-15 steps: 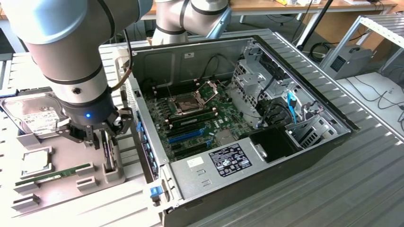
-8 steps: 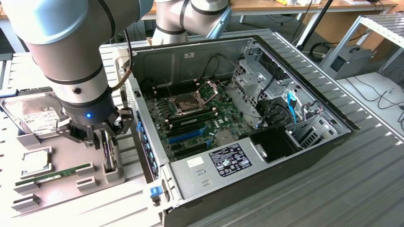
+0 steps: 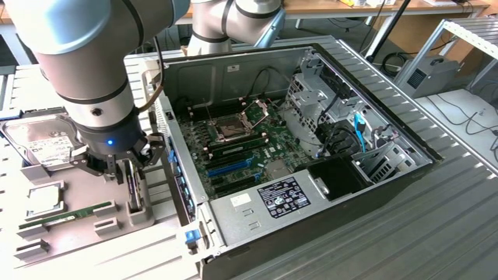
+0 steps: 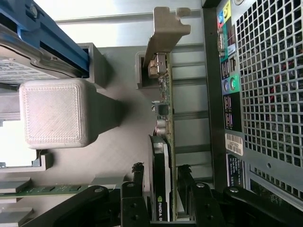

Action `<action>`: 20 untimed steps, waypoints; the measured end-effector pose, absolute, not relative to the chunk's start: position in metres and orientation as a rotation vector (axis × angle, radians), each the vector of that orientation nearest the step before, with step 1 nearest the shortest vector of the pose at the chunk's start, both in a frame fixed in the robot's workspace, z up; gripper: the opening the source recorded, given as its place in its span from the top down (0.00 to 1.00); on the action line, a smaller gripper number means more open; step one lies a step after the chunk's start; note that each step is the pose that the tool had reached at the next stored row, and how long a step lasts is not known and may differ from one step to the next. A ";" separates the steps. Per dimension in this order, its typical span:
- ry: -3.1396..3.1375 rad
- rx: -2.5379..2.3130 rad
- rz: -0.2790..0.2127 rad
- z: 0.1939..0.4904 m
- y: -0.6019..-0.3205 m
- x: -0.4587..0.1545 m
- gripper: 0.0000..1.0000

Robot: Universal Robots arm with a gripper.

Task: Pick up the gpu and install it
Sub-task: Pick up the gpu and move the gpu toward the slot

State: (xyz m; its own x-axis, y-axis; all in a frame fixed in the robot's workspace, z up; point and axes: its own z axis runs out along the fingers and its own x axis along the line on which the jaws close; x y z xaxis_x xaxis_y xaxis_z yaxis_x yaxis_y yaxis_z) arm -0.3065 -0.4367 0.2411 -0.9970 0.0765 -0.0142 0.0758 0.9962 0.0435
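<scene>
Beside the perforated metal case (image 4: 270, 94), black claw (image 4: 161, 171) apart astride the thin, upright gpu (image 4: 165, 111).

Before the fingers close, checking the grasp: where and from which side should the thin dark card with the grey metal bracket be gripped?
Probably pinch the gpu across its flat faces, from above: it stands on edge in the grey slotted holder, top edge free, the open gripper straddling it.
</scene>
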 end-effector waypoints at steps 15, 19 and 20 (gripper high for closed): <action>3.129 0.120 0.067 0.241 -0.437 -0.306 0.58; 3.129 0.120 0.067 0.241 -0.435 -0.306 0.58; 3.129 0.120 0.067 0.241 -0.435 -0.306 0.58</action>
